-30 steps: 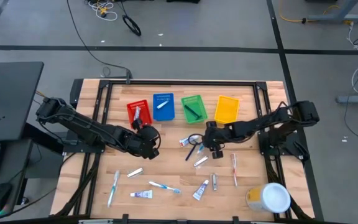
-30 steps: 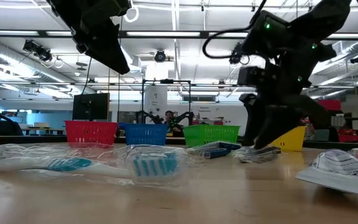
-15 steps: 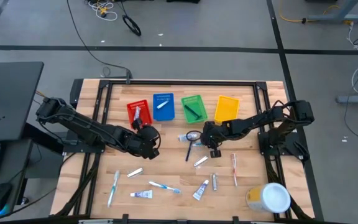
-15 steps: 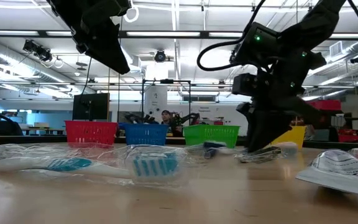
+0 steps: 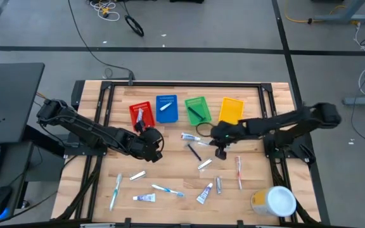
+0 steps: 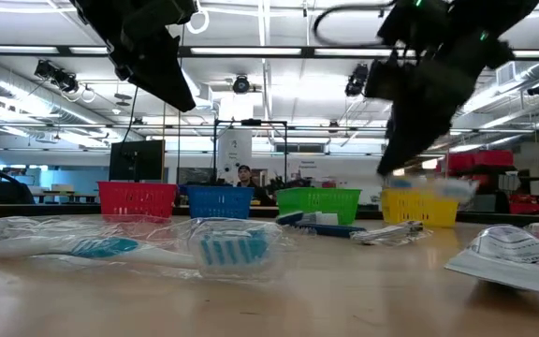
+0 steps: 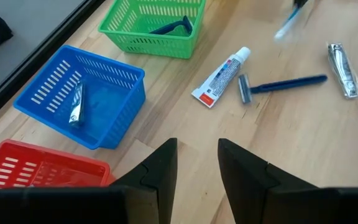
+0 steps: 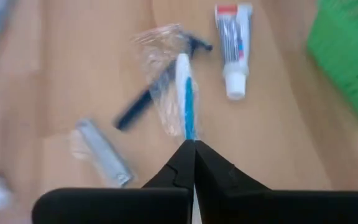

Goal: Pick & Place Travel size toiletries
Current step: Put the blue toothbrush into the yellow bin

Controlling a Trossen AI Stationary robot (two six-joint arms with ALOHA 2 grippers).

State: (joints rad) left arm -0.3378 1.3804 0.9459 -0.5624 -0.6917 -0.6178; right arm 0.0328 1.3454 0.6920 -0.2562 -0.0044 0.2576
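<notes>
Bins stand in a row at twelve o'clock on the table [image 5: 94,126]: red bin [image 5: 139,114], blue bin [image 5: 166,107], green bin [image 5: 196,109], yellow bin [image 5: 231,110]. From overhead the left gripper [image 5: 152,145] hovers just at six o'clock of the red bin; only its wrist camera shows the fingers [image 7: 165,168] parted with nothing between them. That camera also reveals a nail clipper lying in the blue bin and a dark razor [image 7: 173,27] in the green one. Mid-table lie a toothpaste tube [image 5: 189,136] and a blue razor [image 5: 194,152]. At three o'clock of these, the right gripper [image 5: 221,152] is raised; its wrist camera shows the fingers pinched on a wrapped blue-and-white toothbrush [image 8: 184,98], which the overhead view hides.
</notes>
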